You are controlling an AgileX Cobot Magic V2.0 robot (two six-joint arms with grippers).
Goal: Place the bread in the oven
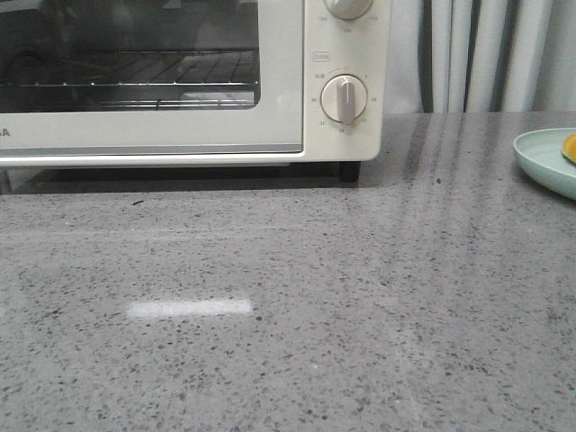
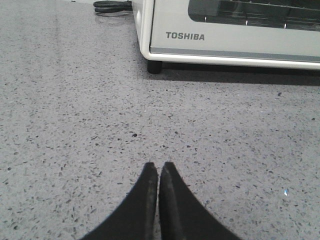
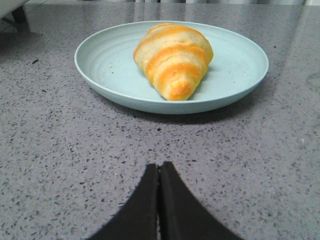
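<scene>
Bread (image 3: 173,59) on green plate (image 3: 107,60), oven (image 1: 279,90) shut.

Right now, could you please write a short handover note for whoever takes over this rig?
Left claw: shut, empty, above bare counter in front of the oven.
Right claw: shut, empty, facing the plate.
Bread lies on the pale green plate, right of the oven; only a sliver shows in the front view.
Oven door is closed.
Done: nothing yet.
Left: open the door, pick up the bread, place it on the rack.
</scene>
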